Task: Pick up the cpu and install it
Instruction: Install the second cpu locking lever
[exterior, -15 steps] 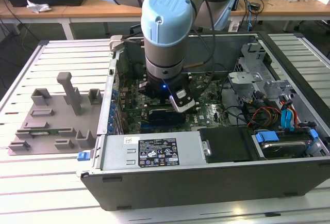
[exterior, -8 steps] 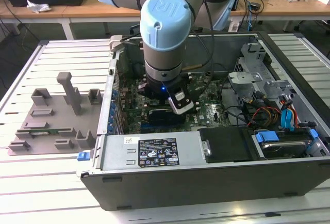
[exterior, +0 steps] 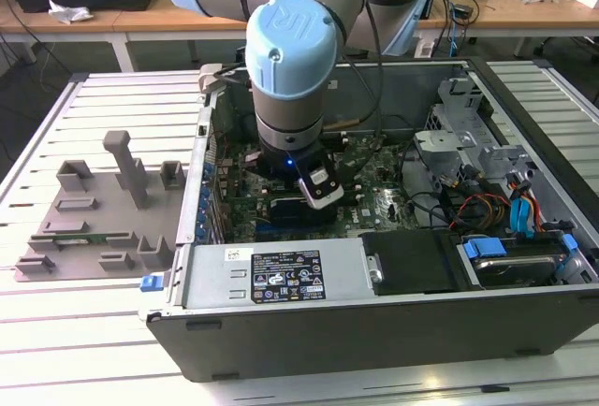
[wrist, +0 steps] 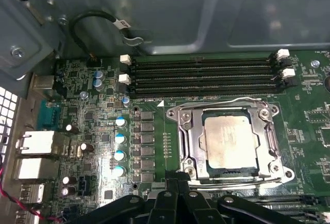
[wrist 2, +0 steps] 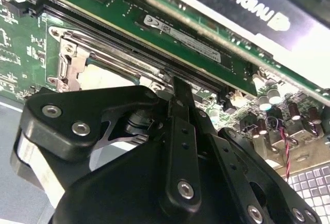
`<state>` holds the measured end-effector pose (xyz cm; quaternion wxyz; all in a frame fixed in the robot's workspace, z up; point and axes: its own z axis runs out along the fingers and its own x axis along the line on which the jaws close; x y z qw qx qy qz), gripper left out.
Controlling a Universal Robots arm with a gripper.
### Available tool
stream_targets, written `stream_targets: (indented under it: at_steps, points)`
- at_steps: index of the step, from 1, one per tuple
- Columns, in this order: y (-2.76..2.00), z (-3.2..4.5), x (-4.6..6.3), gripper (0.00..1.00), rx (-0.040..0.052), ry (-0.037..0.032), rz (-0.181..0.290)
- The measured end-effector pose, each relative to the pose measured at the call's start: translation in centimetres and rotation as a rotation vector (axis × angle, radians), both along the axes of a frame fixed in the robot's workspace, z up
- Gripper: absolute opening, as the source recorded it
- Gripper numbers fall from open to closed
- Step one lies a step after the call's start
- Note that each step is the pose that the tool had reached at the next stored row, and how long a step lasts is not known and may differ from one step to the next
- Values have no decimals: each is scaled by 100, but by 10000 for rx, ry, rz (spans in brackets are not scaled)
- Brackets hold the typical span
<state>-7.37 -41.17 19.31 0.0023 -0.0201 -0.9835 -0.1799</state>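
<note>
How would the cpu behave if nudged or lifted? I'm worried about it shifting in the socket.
The cpu looks like a thin, flat, rigid plate, so it probably won't bend or roll. It lies inside the metal socket frame, which would likely stop sideways sliding. Its smooth metal top and low edges suggest a slippery, hard-to-pinch grip for the gripper.

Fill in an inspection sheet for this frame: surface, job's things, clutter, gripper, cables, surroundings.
Surface: pale slatted table carrying an open computer case.
Job's things: cpu lies flat inside the socket frame on the motherboard.
Clutter: grey moulded tray at the exterior view's left of the case.
Gripper: gripper low over the motherboard beside the socket frame; holds nothing visible.
Cables: black looped cable; red and blue cables.
Surroundings: desks behind.
</note>
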Motion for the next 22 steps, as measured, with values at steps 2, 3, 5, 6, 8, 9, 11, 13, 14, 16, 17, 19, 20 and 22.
stream_targets:
  at_steps: [2, 3, 5, 6, 8, 9, 11, 13, 14, 16, 17, 19, 20, 22]
  points:
    - [12, -2, -1, 11, 0, -1, -10]
    - [20, -2, -1, 11, 1, -1, -15]
    - [30, -3, -1, 11, 1, -1, -22]
    - [32, -3, -1, 11, 1, -1, -25]
    - [35, -2, -1, 11, -5, 1, -36]
    - [35, -3, -1, 11, -6, 0, -39]
    - [37, -3, -1, 11, -20, 0, -53]
    - [39, -3, -1, 11, -48, -1, -71]
    - [39, -1, -1, 11, -56, 0, -80]
    - [41, 20, 0, 11, -51, -4, -87]
    - [40, 38, 0, 11, -55, -2, -92]
    - [40, 84, 3, 11, -65, -1, -101]
    - [40, 107, 6, 11, -74, -1, -108]
    - [40, 151, 12, 11, -132, -1, -134]
